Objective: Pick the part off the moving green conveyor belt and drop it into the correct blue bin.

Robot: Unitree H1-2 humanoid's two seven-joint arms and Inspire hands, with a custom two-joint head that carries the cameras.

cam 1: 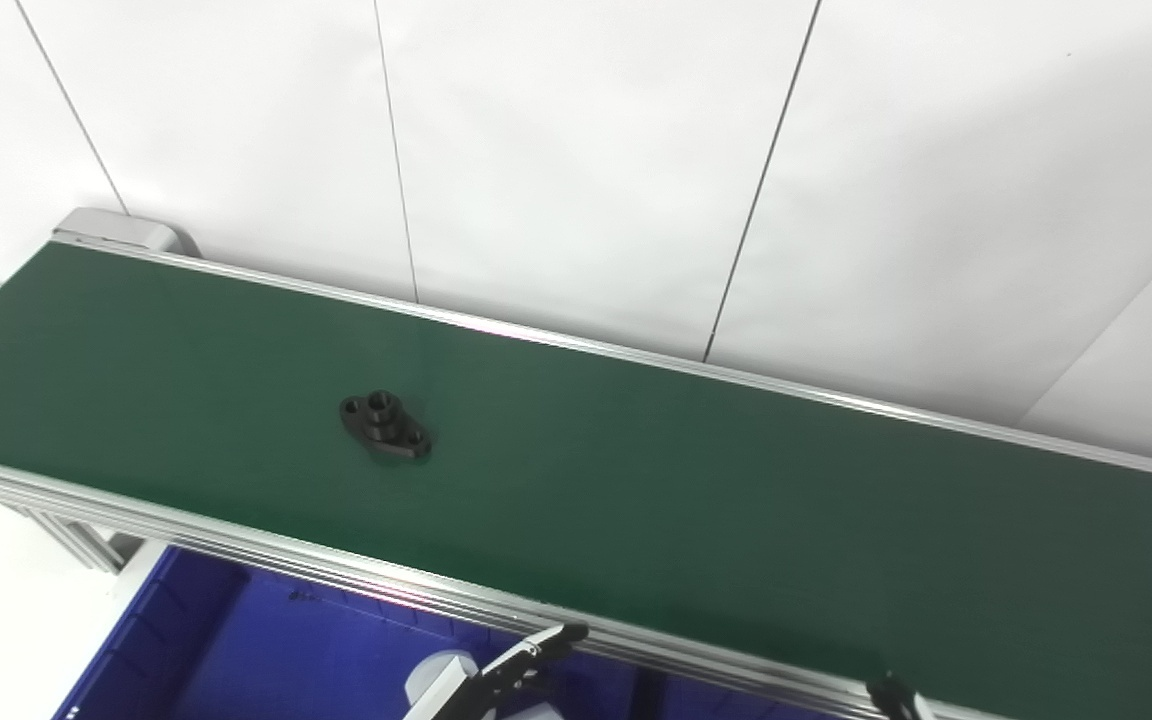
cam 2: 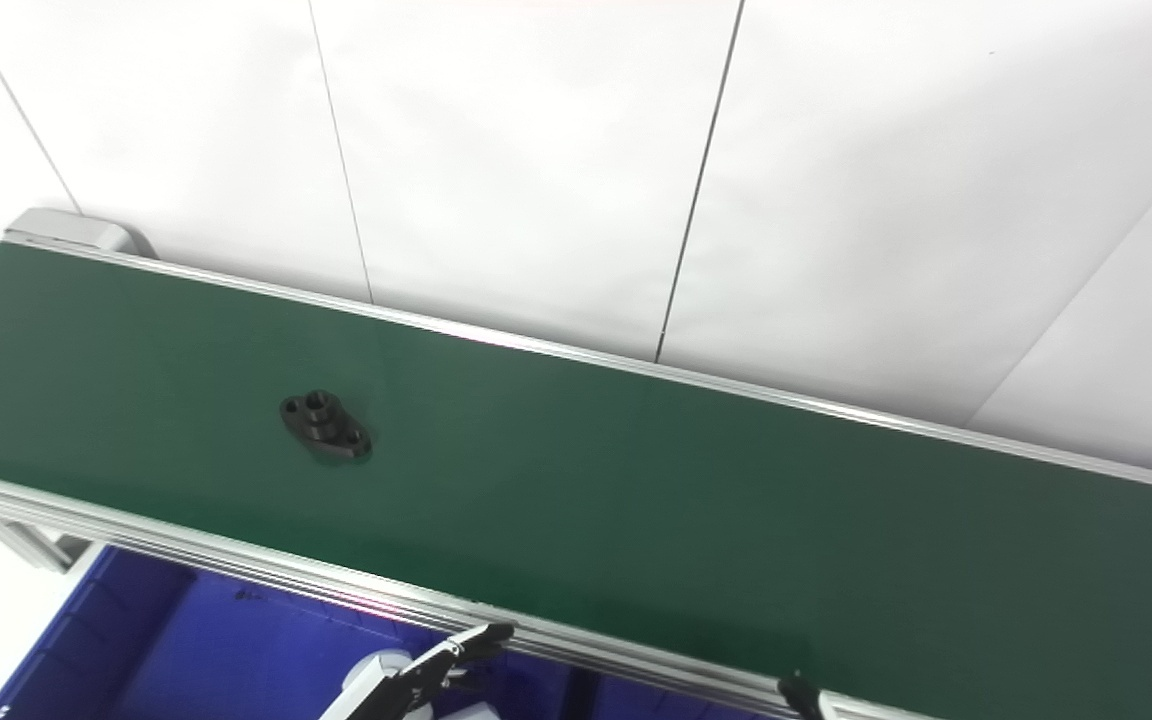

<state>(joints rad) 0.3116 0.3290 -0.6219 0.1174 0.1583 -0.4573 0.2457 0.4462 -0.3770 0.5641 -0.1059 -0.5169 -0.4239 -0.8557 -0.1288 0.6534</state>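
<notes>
A black flanged part (cam 1: 385, 425) with a raised hub and bolt holes lies flat on the green conveyor belt (cam 1: 696, 500), left of centre; it also shows in the right eye view (cam 2: 325, 426). My left hand (cam 1: 506, 675) is low at the bottom edge, over the blue bin (cam 1: 236, 650), below the belt's near rail; its fingers are stretched out and hold nothing. Only the fingertips of my right hand (cam 1: 891, 695) show at the bottom edge near the rail. Both hands are well apart from the part.
The belt runs in an aluminium frame (cam 1: 236, 545) from upper left to lower right. A white panelled wall (cam 1: 576, 150) stands right behind it. The blue bin sits under the near rail at lower left.
</notes>
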